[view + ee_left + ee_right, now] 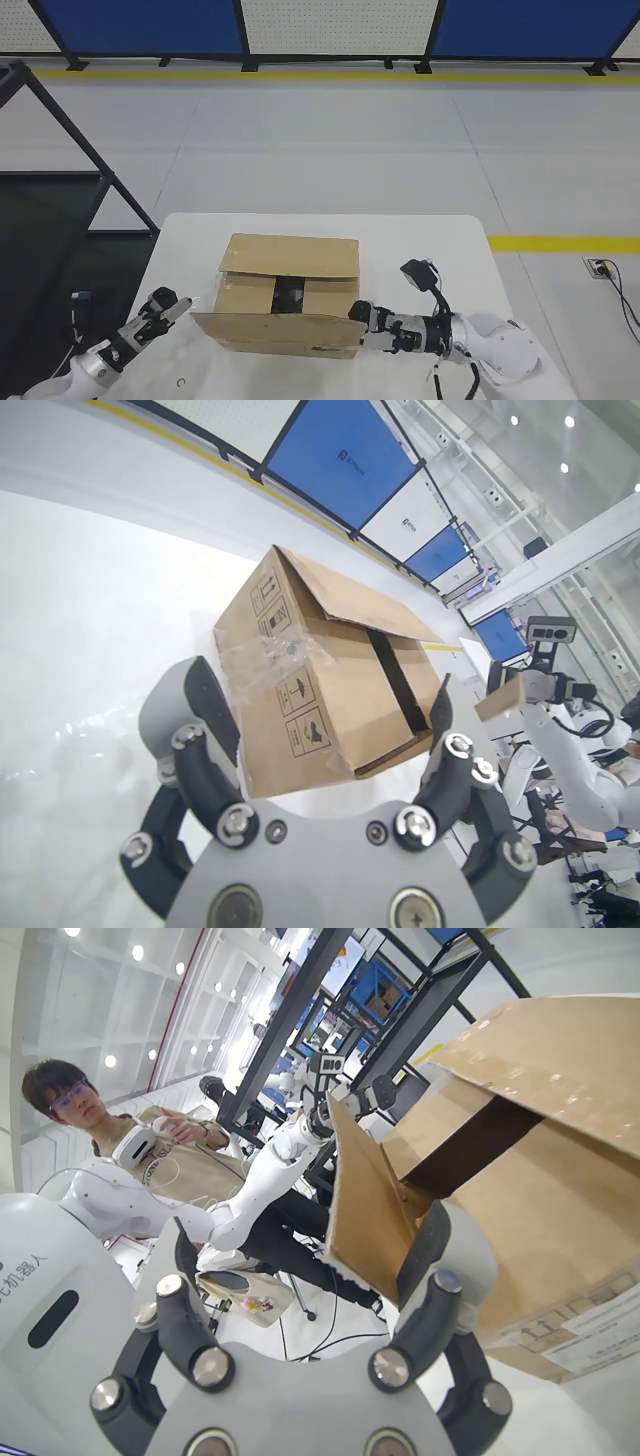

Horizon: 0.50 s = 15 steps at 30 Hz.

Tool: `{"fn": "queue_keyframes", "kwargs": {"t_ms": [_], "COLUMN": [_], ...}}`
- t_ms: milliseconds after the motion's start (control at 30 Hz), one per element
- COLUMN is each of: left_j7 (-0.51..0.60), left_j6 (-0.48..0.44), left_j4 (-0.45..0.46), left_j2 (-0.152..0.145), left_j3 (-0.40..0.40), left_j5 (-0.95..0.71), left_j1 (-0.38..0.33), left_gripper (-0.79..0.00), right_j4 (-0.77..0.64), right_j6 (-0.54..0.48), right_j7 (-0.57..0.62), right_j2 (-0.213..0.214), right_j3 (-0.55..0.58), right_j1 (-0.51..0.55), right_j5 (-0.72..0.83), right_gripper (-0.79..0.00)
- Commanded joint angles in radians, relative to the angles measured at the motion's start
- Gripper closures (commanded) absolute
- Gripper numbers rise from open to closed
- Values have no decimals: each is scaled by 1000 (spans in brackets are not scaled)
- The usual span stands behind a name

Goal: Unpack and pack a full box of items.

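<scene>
Here, a box flap (365,1208) sits inside the wide right gripper (305,1223); the left gripper (320,685) gapes nearby.

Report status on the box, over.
Left claw open, short of the cardboard box. Right claw open at the near flap, corner end. Inner flaps down; torn tape on one end.

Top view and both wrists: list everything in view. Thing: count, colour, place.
cardboard box: 1, brown, table centre, partly open
tape: 1 torn strip, clear, box side
table: 1, white, under box
metal frame: 1, black, left of table
wall panels: several, blue and white, far side
floor lines: 2, yellow, by panels and right of table
left gripper: 1, grey and black, open, beside box, apart
right gripper: 1, grey and black, open, astride near flap end
</scene>
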<state>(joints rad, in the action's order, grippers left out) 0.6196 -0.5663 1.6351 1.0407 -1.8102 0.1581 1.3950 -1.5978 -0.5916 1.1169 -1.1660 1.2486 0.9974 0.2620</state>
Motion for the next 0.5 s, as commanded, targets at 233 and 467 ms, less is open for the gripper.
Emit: {"fn": "queue_keyframes", "kwargs": {"t_ms": [233, 467], "left_j7": [29, 32], "left_j6": [-11, -15], "left_j4": [-22, -27], "left_j2": [-7, -10], "left_j3": [32, 60], "left_j5": [13, 30], "left_j1": [-21, -35], "left_gripper": [-785, -785], "right_j4": [-108, -123], "right_j6": [-15, 14], "right_j7": [59, 96], "right_j2": [19, 31], "right_j3": [-8, -23], "right_j1": [83, 115], "right_j5": [-67, -112], "right_gripper": [-785, -785]}}
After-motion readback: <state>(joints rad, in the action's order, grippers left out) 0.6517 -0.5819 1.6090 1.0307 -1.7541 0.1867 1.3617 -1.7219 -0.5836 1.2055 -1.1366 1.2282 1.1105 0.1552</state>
